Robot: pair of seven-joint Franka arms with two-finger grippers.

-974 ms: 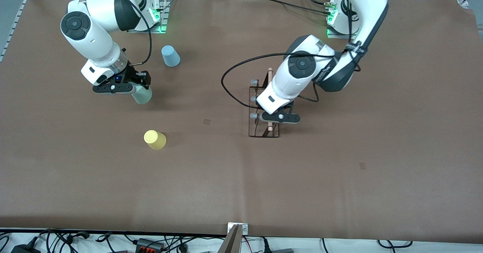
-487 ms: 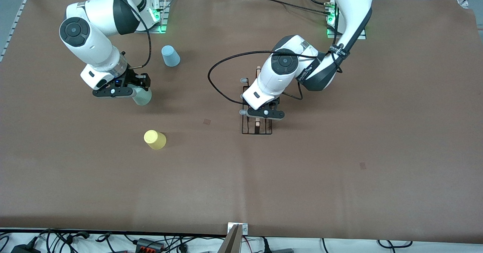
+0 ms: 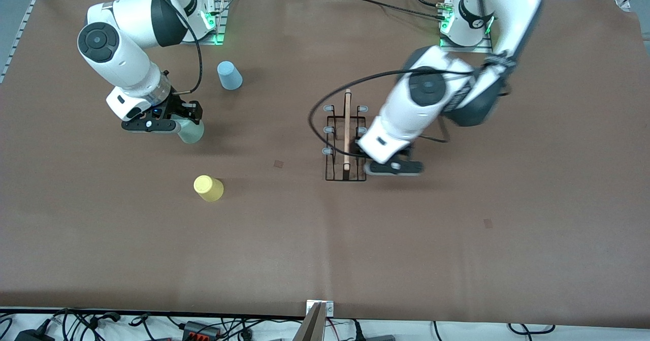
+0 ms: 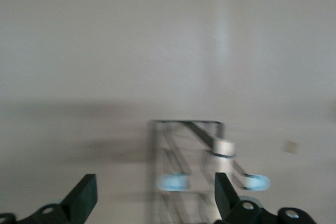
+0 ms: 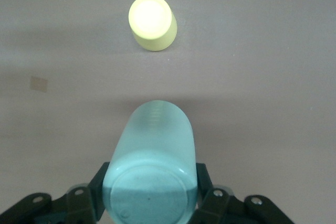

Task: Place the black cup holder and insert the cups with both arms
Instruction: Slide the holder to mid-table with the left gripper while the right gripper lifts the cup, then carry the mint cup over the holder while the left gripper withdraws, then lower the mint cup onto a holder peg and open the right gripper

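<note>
The black cup holder [image 3: 345,143] stands on the table with its wooden rod [image 3: 347,127] along the top; it shows blurred in the left wrist view [image 4: 189,171]. My left gripper [image 3: 393,167] is open and empty beside the holder, toward the left arm's end; its fingertips [image 4: 84,195] are wide apart. My right gripper [image 3: 152,125] is shut on the mint green cup [image 3: 191,130], base up, high over the table; that cup fills the right wrist view [image 5: 152,156]. The yellow cup [image 3: 208,188] stands upside down nearer the front camera, also in the right wrist view [image 5: 151,22]. The light blue cup [image 3: 229,75] stands upside down near the right arm's base.
The brown table cover [image 3: 457,239] runs wide and bare nearer the front camera. A black cable [image 3: 330,89] loops from the left arm over the holder's end. Small dark marks lie on the cover [image 3: 279,163].
My left gripper carried the holder a little toward the right arm's end, let go of the rod and moved off toward the left arm's end. The right arm barely moved.
</note>
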